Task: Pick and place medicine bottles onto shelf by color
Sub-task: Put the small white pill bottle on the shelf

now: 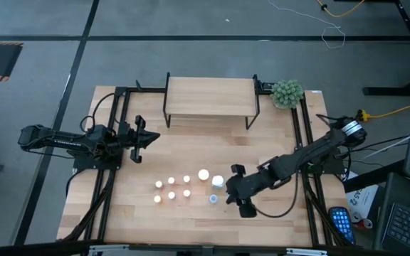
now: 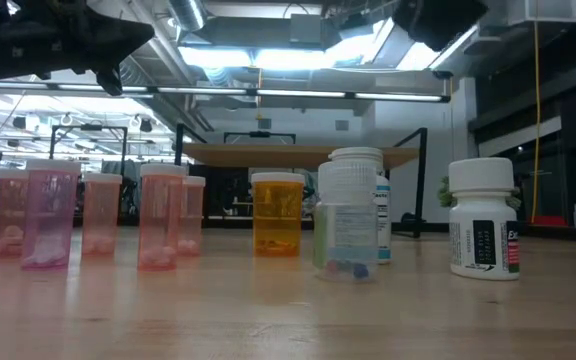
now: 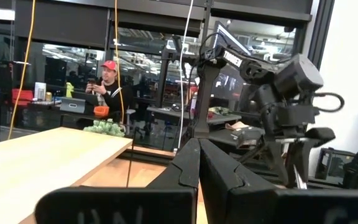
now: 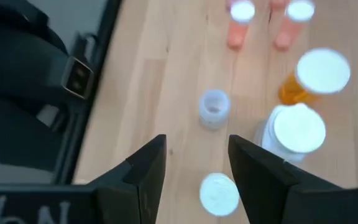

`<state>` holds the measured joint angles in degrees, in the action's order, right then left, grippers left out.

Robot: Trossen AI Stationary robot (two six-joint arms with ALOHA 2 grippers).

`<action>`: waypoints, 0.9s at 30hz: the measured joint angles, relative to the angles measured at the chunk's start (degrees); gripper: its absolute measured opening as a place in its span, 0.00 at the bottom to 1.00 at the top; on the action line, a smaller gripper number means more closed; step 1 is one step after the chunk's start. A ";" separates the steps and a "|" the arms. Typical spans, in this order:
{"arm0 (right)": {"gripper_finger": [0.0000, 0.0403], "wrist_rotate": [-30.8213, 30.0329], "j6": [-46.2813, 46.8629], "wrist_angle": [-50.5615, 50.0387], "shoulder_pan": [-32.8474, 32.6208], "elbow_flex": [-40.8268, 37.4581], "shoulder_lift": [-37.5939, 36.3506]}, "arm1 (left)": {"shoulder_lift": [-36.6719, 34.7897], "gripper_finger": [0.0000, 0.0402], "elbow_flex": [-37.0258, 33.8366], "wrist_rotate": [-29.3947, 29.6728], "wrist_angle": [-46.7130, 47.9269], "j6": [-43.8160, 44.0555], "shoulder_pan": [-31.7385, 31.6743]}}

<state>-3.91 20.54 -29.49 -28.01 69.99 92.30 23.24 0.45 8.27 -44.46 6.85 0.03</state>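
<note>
Wooden planking forms the table (image 1: 191,213), which is framed by black rails and set on a grey floor. At its far edge the shelf (image 1: 210,97) is positioned, a light wooden top on thin black legs, with nothing resting on it; a green plant ball (image 1: 287,93) is located just beside its right end. The medicine bottles (image 1: 180,186) are grouped upright on the table's near half: several pink ones to the left, an orange one (image 2: 277,214) toward the middle, a clear one (image 2: 347,226) with a white-blue one behind it, and a white one (image 2: 484,218) to the right in the low view. The left gripper (image 1: 142,139) is held well apart from the bottles at the table's left side, and its jaws are closed on nothing. The right gripper (image 1: 232,192) is held well above the table over the right end of the group, near a small clear bottle (image 4: 214,109) and the white-capped ones; its jaws are seen parted in the right wrist view, and nothing is gripped between them. A seated person (image 3: 109,87) is visible in the room beyond the table.
</note>
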 joint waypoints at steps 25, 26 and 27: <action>0.44 -2.08 0.11 -6.04 0.00 -0.03 8.24 | -0.02 0.00 0.00 0.00 5.00 0.00 0.00; 0.44 -2.09 0.13 -6.31 0.00 -0.03 8.39 | -0.02 0.00 0.00 -0.02 5.01 0.00 0.00; 0.44 -2.08 0.13 -6.20 0.00 -0.03 8.51 | 0.00 0.00 0.00 0.00 5.03 0.02 -0.02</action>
<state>-5.99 20.67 -35.69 -28.01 69.95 100.81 23.24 0.45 8.27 -39.43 6.87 0.01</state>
